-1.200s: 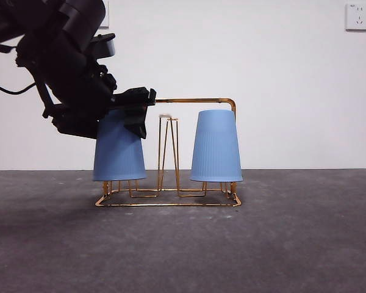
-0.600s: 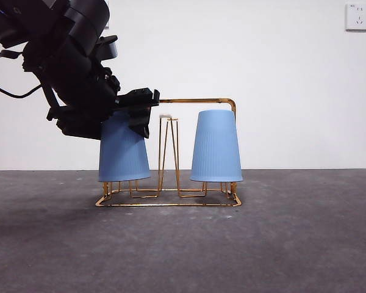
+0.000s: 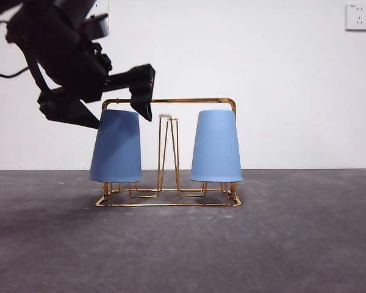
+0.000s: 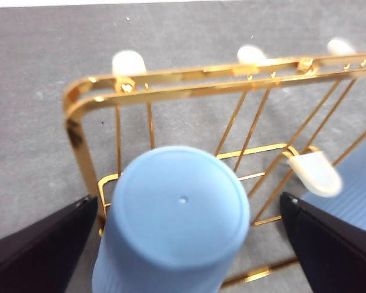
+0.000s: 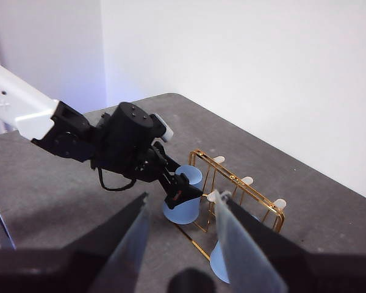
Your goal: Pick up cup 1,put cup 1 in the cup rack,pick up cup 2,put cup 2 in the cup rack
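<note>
Two blue cups stand upside down on the gold wire cup rack (image 3: 189, 100). The left cup (image 3: 116, 146) sits over a peg at the rack's left end, the right cup (image 3: 216, 146) at its right end. My left gripper (image 3: 107, 104) hovers just above the left cup, open, with its jaws apart on either side and clear of the cup. In the left wrist view the cup's flat bottom (image 4: 180, 207) lies between the spread jaws of that gripper (image 4: 187, 200). My right gripper (image 5: 180, 204) is partly open, high and far from the rack (image 5: 235, 180).
A bare hairpin peg (image 3: 168, 152) stands in the rack's middle between the cups. The grey table (image 3: 293, 244) spreads in front of the rack and to both its sides. A white wall with a socket (image 3: 358, 16) is behind.
My left gripper has let go of the left cup and risen a little. The cup, tilted before, now leans a little on its peg.
</note>
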You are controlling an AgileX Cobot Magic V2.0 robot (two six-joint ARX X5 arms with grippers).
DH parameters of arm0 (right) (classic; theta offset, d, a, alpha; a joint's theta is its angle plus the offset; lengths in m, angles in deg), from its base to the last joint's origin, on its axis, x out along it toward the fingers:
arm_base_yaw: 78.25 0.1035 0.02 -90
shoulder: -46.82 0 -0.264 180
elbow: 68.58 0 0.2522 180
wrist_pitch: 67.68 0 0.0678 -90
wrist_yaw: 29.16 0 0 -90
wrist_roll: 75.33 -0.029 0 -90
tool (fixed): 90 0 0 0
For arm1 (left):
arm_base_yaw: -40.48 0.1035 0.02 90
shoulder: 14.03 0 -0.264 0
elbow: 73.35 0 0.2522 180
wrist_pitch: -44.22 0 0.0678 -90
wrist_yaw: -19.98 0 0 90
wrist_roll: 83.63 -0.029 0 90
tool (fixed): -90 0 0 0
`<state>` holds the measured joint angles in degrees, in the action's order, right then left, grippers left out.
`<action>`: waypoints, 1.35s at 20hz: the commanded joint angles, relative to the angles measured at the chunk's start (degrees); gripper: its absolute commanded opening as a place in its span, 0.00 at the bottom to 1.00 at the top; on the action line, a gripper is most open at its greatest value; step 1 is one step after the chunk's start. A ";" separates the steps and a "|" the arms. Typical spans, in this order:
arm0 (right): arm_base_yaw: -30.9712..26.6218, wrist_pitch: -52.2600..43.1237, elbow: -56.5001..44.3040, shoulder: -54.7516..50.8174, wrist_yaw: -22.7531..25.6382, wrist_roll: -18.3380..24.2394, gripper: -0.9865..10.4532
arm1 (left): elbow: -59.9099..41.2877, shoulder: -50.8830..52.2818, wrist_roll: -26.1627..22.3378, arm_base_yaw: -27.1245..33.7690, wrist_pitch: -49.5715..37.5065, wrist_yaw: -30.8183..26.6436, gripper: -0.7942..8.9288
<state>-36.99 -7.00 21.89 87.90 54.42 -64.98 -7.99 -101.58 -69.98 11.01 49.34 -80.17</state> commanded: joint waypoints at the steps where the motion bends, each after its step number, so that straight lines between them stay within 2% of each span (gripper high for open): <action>1: -0.02 -0.42 -0.37 0.00 0.02 0.44 0.25 | -0.61 1.86 0.28 -0.20 3.32 0.09 0.63; 8: -0.02 0.13 -0.37 0.02 1.36 0.22 0.25 | -0.59 13.14 0.59 -0.55 11.76 1.70 0.63; 12: -0.02 5.35 -0.37 0.61 3.89 0.15 0.25 | -0.50 22.60 2.43 -0.61 20.68 9.99 0.63; 16: -0.02 9.77 -0.37 1.92 3.87 0.13 0.25 | -0.48 32.74 3.54 -0.59 29.79 23.17 0.63; 21: -0.02 14.19 -0.37 3.48 3.87 -0.31 0.25 | -0.48 40.59 4.37 -0.59 36.06 34.10 0.63; 23: -0.02 15.89 -0.37 4.04 3.89 -0.31 0.25 | -0.48 43.17 4.39 -0.59 37.79 36.26 0.63; 27: -0.02 18.03 -0.37 5.05 3.87 -0.33 0.25 | -0.48 47.45 4.39 -0.59 39.95 36.76 0.63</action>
<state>-36.99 11.18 21.89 92.95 58.07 -65.01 -8.01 -54.59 -65.94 10.53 89.27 -43.69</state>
